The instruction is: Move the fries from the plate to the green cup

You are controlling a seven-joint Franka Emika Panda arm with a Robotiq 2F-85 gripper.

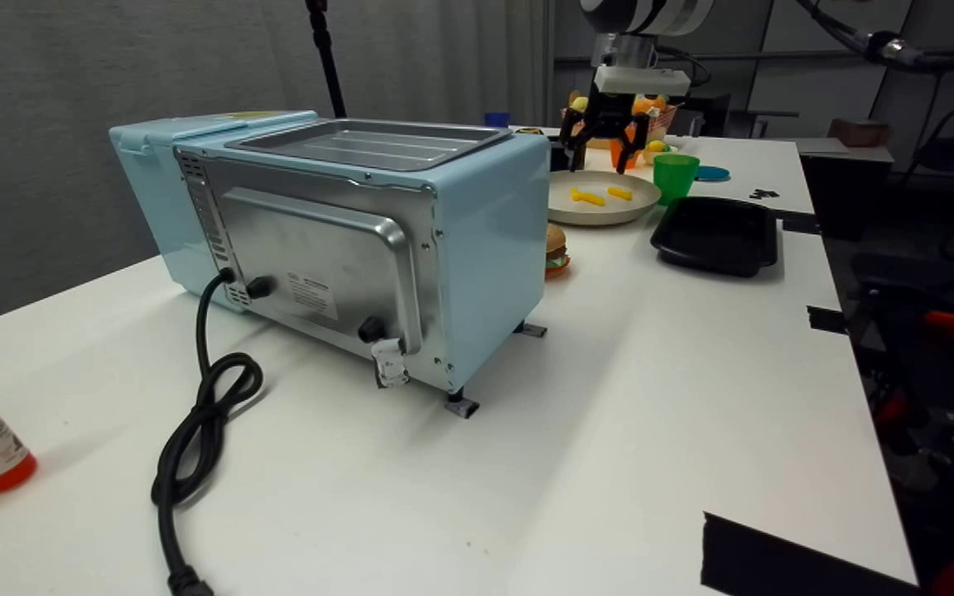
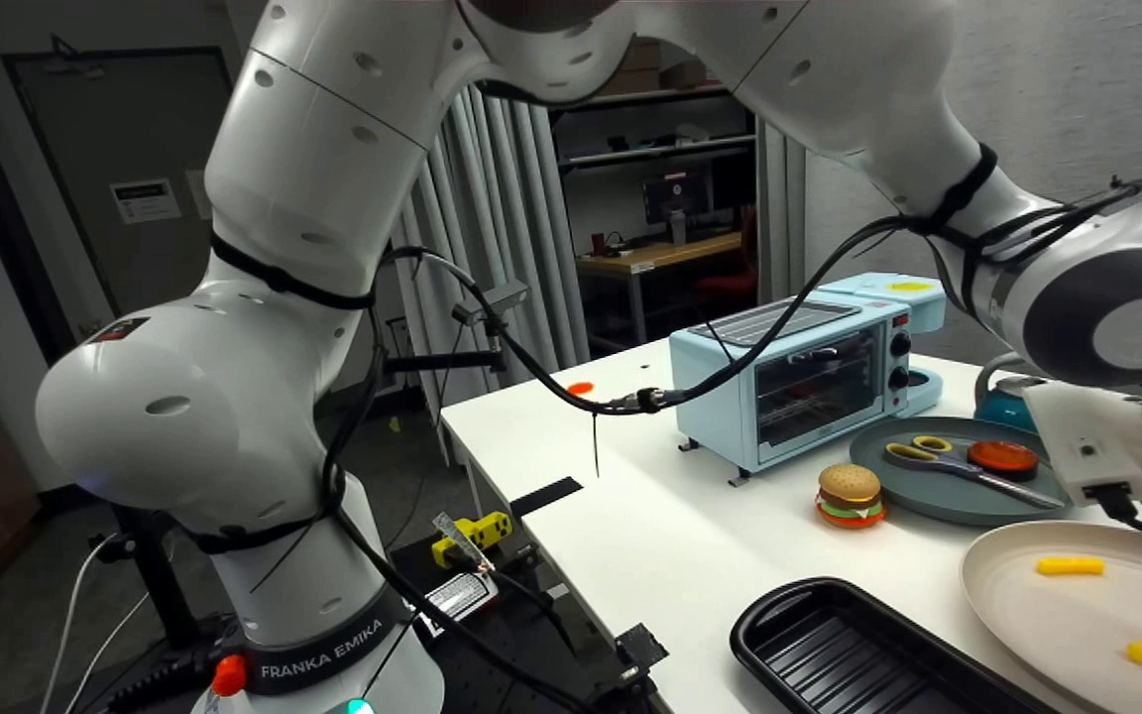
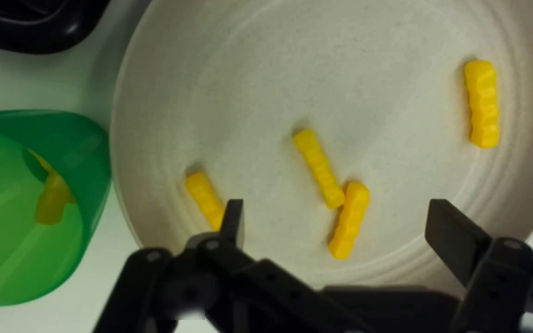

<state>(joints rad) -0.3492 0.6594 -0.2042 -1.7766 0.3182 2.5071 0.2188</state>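
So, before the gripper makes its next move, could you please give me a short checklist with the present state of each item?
1. Gripper open: ok, jaws apart, nothing held.
2. Gripper above the plate: ok.
3. Fries on the plate to pick: ok, four show in the wrist view.
4. Green cup upright beside the plate: ok, mouth up.
5. Middle two fries well separated: not ok, they lie end to side, touching or nearly so.
6. Number of fries in the cup: cannot tell; yellow shows inside, but the count is unclear.
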